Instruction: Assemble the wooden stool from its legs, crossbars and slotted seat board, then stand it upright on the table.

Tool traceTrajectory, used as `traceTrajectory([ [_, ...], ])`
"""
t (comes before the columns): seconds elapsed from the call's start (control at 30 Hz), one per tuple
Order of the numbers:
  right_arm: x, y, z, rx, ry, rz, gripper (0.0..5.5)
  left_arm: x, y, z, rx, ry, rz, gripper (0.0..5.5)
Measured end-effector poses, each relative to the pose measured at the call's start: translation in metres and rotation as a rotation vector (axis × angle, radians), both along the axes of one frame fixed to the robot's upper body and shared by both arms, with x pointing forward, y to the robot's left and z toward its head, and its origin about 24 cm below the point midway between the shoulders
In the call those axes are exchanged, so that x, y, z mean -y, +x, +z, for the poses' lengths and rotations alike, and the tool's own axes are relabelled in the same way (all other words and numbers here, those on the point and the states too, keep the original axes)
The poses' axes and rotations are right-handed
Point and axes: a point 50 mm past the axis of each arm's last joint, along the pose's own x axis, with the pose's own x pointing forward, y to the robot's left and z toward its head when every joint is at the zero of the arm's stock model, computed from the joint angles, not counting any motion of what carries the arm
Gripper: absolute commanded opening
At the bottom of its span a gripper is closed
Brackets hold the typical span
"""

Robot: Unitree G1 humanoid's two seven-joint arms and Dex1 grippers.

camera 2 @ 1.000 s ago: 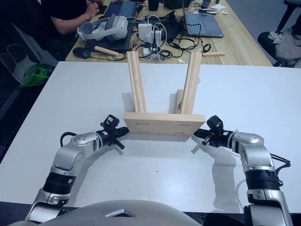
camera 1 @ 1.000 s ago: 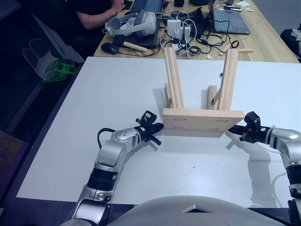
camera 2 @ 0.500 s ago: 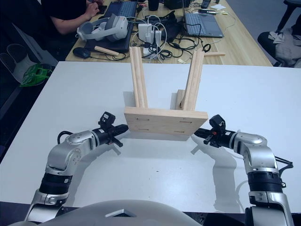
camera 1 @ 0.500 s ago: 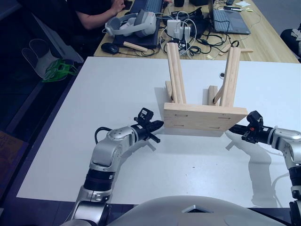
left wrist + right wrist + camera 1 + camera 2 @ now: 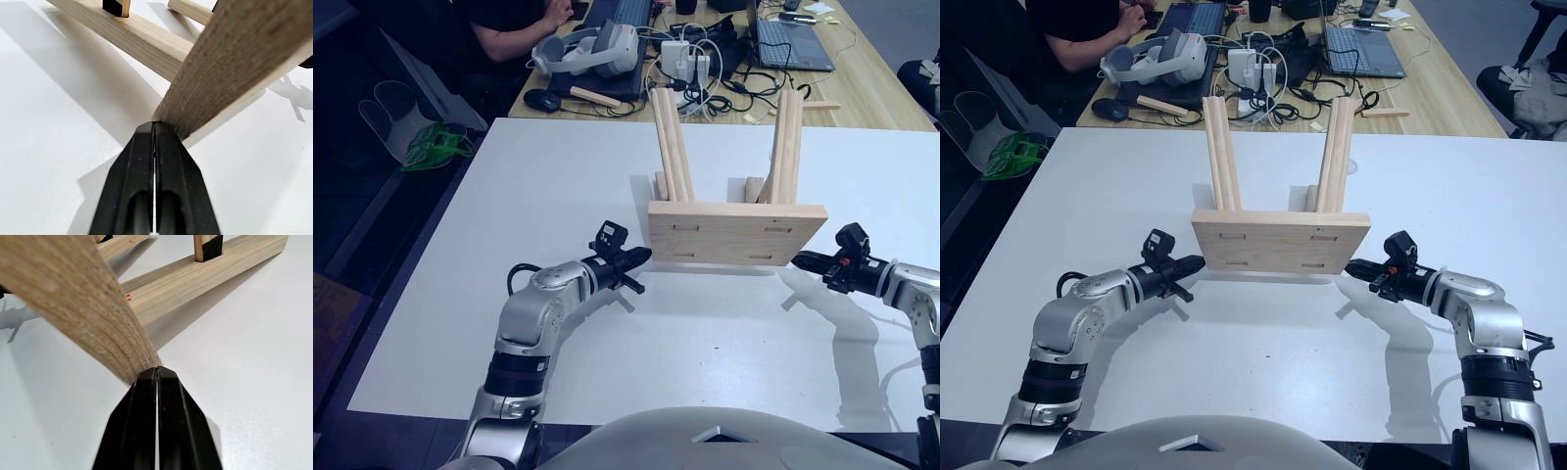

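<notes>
With fingers pressed together, the left tool [image 5: 643, 256] and right tool [image 5: 800, 259] wedge under the seat board's [image 5: 737, 233] lower corners, so the assembled stool [image 5: 671, 147] on the worktop [image 5: 558, 186] probably needs even levering upright.

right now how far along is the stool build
Assembly looks done: the legs sit fixed in the seat board. In hand: the left claw and right claw, both shut, press the board's opposite side edges, with the board on edge facing the robot and the legs pointing away. Left: turning it to stand upright on the table.
</notes>
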Motion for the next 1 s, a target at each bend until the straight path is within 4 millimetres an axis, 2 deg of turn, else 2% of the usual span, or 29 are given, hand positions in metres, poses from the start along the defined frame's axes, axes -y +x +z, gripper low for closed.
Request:
traceTrajectory([
  [0.67,-0.002,0.006,0.015,0.053,0.096,-0.048,0.04,-0.006,0.007,0.02,0.052,-0.1,0.025,0.0],
  [0.8,-0.006,0.013,0.027,0.097,0.121,-0.06,0.04,-0.007,0.008,0.022,0.059,-0.108,0.03,0.0],
  [1.0,-0.006,0.013,0.031,0.1,0.13,-0.078,0.04,-0.007,0.009,0.026,0.07,-0.13,0.032,0.0],
])
